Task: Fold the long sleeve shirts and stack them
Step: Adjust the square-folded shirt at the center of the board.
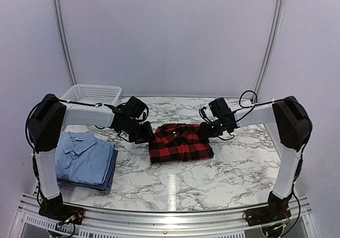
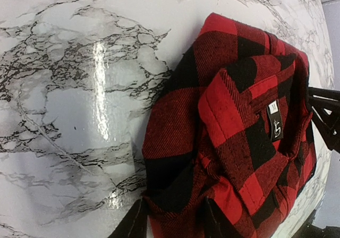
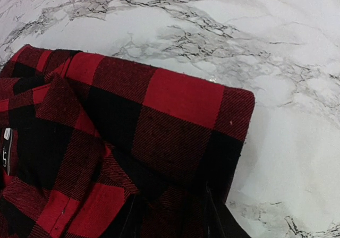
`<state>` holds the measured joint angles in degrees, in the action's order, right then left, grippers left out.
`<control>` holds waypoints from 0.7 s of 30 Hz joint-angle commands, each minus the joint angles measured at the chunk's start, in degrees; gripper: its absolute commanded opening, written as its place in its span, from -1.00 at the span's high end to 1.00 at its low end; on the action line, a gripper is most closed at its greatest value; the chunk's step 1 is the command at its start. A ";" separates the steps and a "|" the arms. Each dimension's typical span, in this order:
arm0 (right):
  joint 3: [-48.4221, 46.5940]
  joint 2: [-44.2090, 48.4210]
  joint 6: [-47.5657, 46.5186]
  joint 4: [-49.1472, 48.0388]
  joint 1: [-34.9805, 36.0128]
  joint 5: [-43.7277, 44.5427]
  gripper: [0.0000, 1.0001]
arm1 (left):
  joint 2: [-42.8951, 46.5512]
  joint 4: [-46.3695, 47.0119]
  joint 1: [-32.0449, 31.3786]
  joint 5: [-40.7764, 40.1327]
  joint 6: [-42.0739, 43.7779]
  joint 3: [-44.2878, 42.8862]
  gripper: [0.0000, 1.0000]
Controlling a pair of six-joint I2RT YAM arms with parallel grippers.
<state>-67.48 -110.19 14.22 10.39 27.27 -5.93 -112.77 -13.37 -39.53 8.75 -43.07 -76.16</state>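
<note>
Both arms are reaching inward, elbows raised, wrists tilting downward. The left claw [image 1: 144, 137] and right claw [image 1: 204, 132] are straddling opposite edges of the plaid flannel shirt [image 1: 179, 143], possibly pinching it.

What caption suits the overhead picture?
The left gripper and right gripper flank a folded plaid shirt on a marble table, near a light blue shirt atop a checked shirt and a white basket.
</note>
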 commanded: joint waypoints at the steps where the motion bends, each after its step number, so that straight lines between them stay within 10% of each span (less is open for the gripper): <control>1: -0.77 -1.02 -0.71 -1.25 0.56 -0.47 0.33 | -1.77 0.53 0.24 0.78 0.62 -2.34 0.33; 21: -4.09 -0.57 -1.47 2.58 3.57 5.64 0.26 | -1.49 0.53 0.24 0.83 1.13 -3.38 0.71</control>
<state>-68.36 -110.65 13.39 11.42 28.93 -3.29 -113.99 -13.28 -39.53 9.52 -42.81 -78.04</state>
